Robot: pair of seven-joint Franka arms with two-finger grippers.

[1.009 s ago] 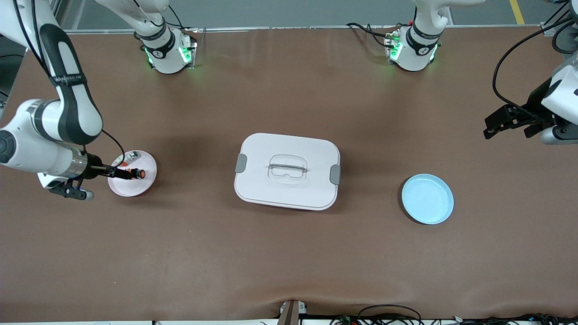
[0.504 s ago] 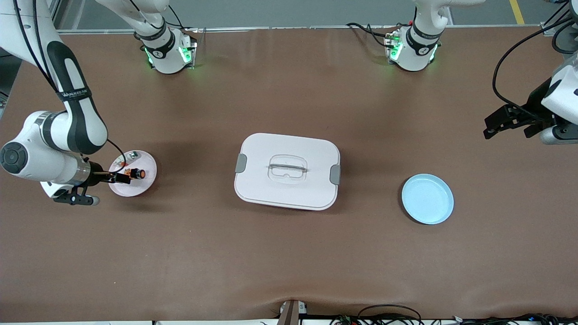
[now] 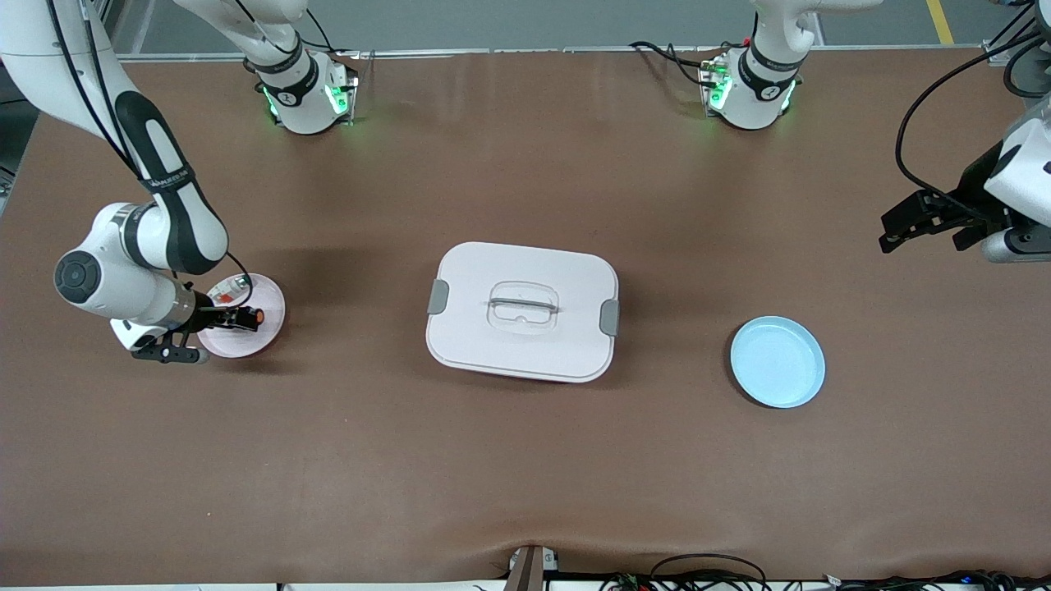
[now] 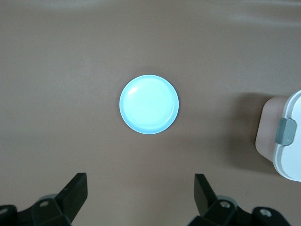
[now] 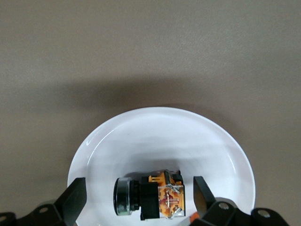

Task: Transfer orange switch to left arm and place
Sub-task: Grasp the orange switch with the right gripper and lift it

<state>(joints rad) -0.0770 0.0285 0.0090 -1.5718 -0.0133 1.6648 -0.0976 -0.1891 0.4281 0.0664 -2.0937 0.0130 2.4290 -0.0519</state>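
Note:
The orange switch (image 3: 250, 315) lies on its side in the middle of a pale round plate (image 3: 264, 332) toward the right arm's end of the table. In the right wrist view the switch (image 5: 150, 197) shows a black body, an orange band and a clear orange-tinted block on the plate (image 5: 155, 136). My right gripper (image 3: 234, 318) is over that plate, open, and its fingertips (image 5: 77, 188) stand on either side of the switch without touching it. My left gripper (image 3: 888, 231) waits open and empty, up in the air at the left arm's end of the table. The white box (image 3: 521, 312) sits mid-table.
A small clear, silver and red item (image 3: 232, 286) lies on the same plate, farther from the front camera than the switch. A light blue plate (image 3: 777, 361) sits between the box and the left arm's end; the left wrist view shows it (image 4: 149, 104) and the box's corner (image 4: 287, 141).
The right arm's wrist and forearm have swung toward the plate while its fingertips stayed by the switch. The switch, the box and the left arm have not moved.

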